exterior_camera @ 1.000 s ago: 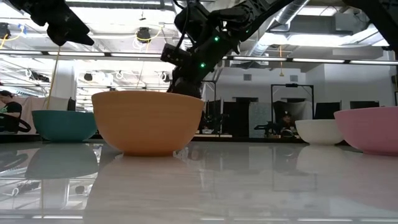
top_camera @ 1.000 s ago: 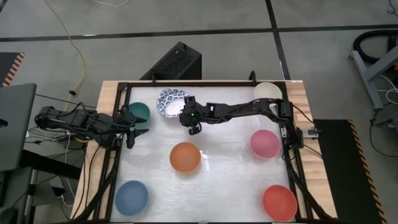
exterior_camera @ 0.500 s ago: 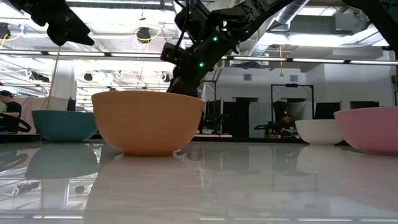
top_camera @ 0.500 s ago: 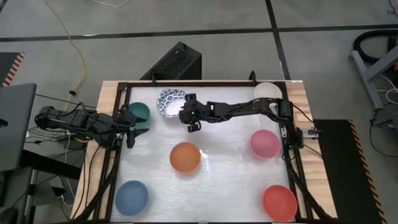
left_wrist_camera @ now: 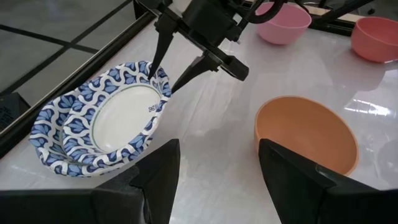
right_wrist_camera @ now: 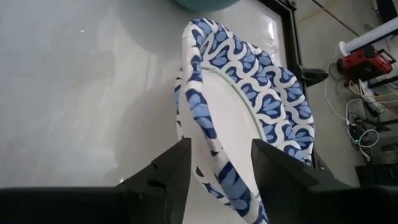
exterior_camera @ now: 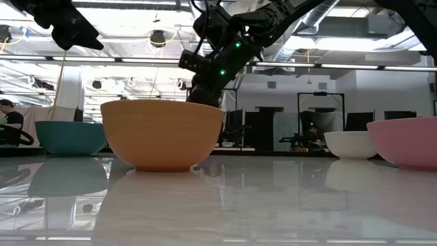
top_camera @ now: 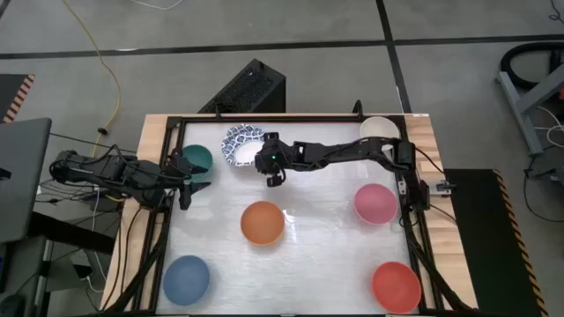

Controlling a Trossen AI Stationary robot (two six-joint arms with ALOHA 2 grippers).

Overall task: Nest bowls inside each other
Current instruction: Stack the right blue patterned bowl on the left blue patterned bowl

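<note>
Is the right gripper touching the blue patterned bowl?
Not touching yet: the left wrist view shows the right gripper fingers astride the blue patterned bowl rim, still open.

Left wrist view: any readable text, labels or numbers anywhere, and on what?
Small dark mark inside the white bowl with the blue patterned rim, near the rim: too small to read.
No other words, brands, numbers or signs readable in any view.
</note>
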